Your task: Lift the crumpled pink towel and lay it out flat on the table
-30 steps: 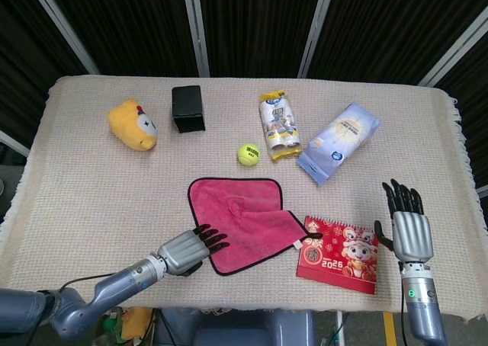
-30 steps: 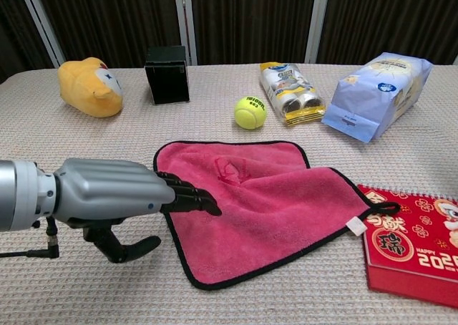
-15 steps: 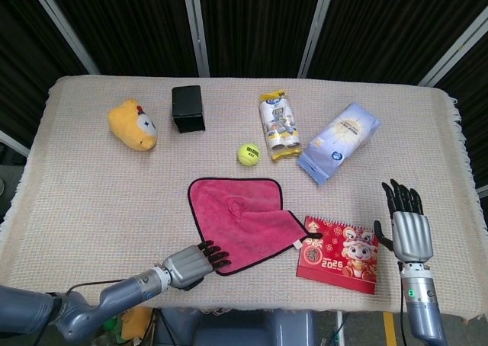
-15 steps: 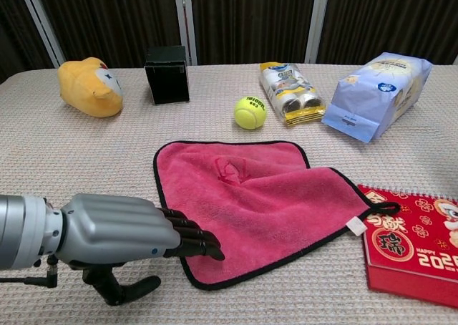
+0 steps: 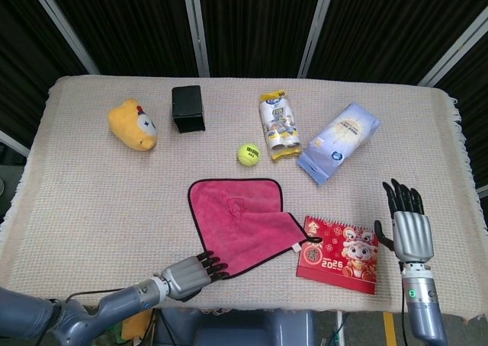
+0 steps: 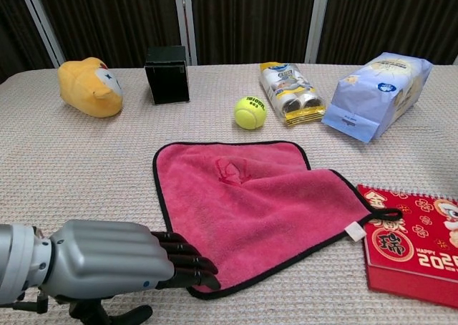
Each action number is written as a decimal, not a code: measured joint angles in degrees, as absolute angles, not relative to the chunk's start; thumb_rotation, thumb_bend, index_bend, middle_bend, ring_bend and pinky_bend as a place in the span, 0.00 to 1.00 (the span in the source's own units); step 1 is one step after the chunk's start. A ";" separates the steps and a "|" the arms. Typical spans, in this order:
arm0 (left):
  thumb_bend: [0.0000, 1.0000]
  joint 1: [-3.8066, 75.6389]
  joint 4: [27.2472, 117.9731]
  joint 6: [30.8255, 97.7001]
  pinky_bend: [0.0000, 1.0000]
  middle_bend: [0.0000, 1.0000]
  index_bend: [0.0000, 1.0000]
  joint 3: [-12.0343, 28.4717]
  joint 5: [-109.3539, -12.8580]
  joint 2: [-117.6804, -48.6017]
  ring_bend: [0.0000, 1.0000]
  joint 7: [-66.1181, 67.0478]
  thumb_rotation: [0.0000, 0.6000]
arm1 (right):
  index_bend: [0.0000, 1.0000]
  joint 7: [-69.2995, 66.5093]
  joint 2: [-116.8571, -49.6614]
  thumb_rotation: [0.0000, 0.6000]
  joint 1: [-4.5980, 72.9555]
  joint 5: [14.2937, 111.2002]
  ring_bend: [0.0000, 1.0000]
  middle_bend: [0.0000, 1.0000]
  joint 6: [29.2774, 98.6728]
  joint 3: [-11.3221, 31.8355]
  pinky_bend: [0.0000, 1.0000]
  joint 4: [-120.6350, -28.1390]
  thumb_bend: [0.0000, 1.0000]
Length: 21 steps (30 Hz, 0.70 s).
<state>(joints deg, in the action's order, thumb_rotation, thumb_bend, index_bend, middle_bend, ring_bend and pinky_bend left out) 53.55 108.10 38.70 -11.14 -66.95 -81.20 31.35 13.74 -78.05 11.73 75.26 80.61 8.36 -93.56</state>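
Chest view puts the left robot hand [image 6: 107,260] closest, low at the near edge of the bench [image 6: 71,167], fingers stretched out flat and close together, fingertips resting on the near corner of the pink towel [image 6: 250,200]; it grips nothing. The towel lies still partly folded in the middle of the bench, a small pucker near its far side and its loop tag touching the red calendar [image 6: 411,250] to the right. Head view shows the right robot hand [image 5: 409,228] well apart at the right edge, fingers extended and slightly spread, empty.

The step in hand looks like dragging the near corner outward to open the still-folded towel. To do it well, I would keep the palm low and the fingers flat, press lightly, and draw the corner outward so the cloth does not bunch or drag off the bench edge; the pucker wants a gentle sweep too.

Farther back sit a tennis ball [image 6: 250,113], a snack pack [image 6: 292,92], a pale blue bag [image 6: 378,94], a black box [image 6: 167,74] and a yellow plush toy [image 6: 89,87].
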 measured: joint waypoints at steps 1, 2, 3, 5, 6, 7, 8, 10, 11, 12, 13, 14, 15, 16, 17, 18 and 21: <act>0.65 53.45 108.34 38.81 0.00 0.00 0.00 -11.31 -67.18 -80.97 0.00 31.34 1.00 | 0.00 13.78 -78.08 1.00 11.73 75.27 0.00 0.01 80.61 8.35 0.00 -93.55 0.47; 0.65 53.35 108.57 38.92 0.00 0.00 0.00 -11.50 -67.45 -80.72 0.00 31.32 1.00 | 0.00 13.83 -78.13 1.00 11.73 75.27 0.00 0.01 80.61 8.34 0.00 -93.53 0.47; 0.65 53.20 108.86 39.05 0.00 0.00 0.00 -11.76 -67.85 -80.40 0.00 31.26 1.00 | 0.00 13.84 -78.15 1.00 11.73 75.27 0.00 0.01 80.60 8.34 0.00 -93.52 0.47; 0.65 52.96 109.24 39.24 0.00 0.00 0.00 -12.15 -68.51 -79.99 0.00 31.09 1.00 | 0.00 13.89 -78.18 1.00 11.72 75.30 0.00 0.01 80.61 8.33 0.00 -93.51 0.47; 0.65 52.79 109.45 39.34 0.00 0.00 0.00 -12.44 -68.90 -79.71 0.00 30.98 1.00 | 0.00 13.90 -78.18 1.00 11.72 75.30 0.00 0.01 80.62 8.32 0.00 -93.50 0.47; 0.65 52.67 109.59 39.41 0.00 0.00 0.00 -12.63 -69.17 -79.51 0.00 30.90 1.00 | 0.00 13.92 -78.19 1.00 11.73 75.31 0.00 0.01 80.62 8.32 0.00 -93.50 0.47; 0.65 52.55 109.70 39.47 0.00 0.00 0.00 -12.81 -69.45 -79.34 0.00 30.82 1.00 | 0.00 14.04 -78.25 1.00 11.75 75.31 0.00 0.01 80.58 8.29 0.00 -93.46 0.47; 0.65 52.29 109.99 39.56 0.00 0.00 0.00 -13.25 -70.18 -78.88 0.00 30.61 1.00 | 0.00 14.27 -78.37 1.00 11.78 75.31 0.00 0.01 80.48 8.23 0.00 -93.39 0.47; 0.65 52.19 110.11 39.58 0.00 0.00 0.00 -13.45 -70.53 -78.64 0.00 30.52 1.00 | 0.00 14.33 -78.43 1.00 11.79 75.28 0.00 0.01 80.46 8.22 0.00 -93.38 0.47; 0.65 52.04 110.29 39.59 0.00 0.00 0.00 -13.75 -71.04 -78.30 0.00 30.37 1.00 | 0.00 14.37 -78.44 1.00 11.79 75.28 0.00 0.01 80.46 8.22 0.00 -93.37 0.47; 0.65 51.91 110.44 39.60 0.00 0.00 0.00 -13.99 -71.41 -78.02 0.00 30.23 1.00 | 0.00 14.41 -78.46 1.00 11.79 75.28 0.00 0.01 80.48 8.24 0.00 -93.35 0.47; 0.65 51.78 110.56 39.61 0.00 0.00 0.00 -14.21 -71.76 -77.72 0.00 30.08 1.00 | 0.00 14.47 -78.50 1.00 11.79 75.27 0.00 0.01 80.51 8.27 0.00 -93.29 0.47; 0.65 51.60 110.68 39.62 0.00 0.00 0.00 -14.47 -72.24 -77.36 0.00 29.86 1.00 | 0.00 14.48 -78.51 1.00 11.79 75.25 0.00 0.01 80.52 8.28 0.00 -93.29 0.47; 0.65 51.45 110.74 39.62 0.00 0.00 0.00 -14.67 -72.57 -77.15 0.00 29.68 1.00 | 0.00 14.46 -78.51 1.00 11.79 75.24 0.00 0.01 80.51 8.28 0.00 -93.30 0.47; 0.65 51.32 110.78 39.61 0.00 0.00 0.00 -14.84 -72.88 -77.00 0.00 29.51 1.00 | 0.00 14.46 -78.51 1.00 11.79 75.24 0.00 0.01 80.48 8.28 0.00 -93.32 0.47; 0.65 51.15 110.80 39.58 0.00 0.00 0.00 -15.05 -73.30 -76.79 0.00 29.27 1.00 | 0.00 14.50 -78.51 1.00 11.79 75.25 0.00 0.01 80.48 8.27 0.00 -93.34 0.47; 0.65 50.75 110.79 39.50 0.00 0.00 0.00 -15.48 -74.20 -76.39 0.00 28.69 1.00 | 0.00 14.66 -78.60 1.00 11.81 75.31 0.00 0.01 80.47 8.22 0.00 -93.27 0.47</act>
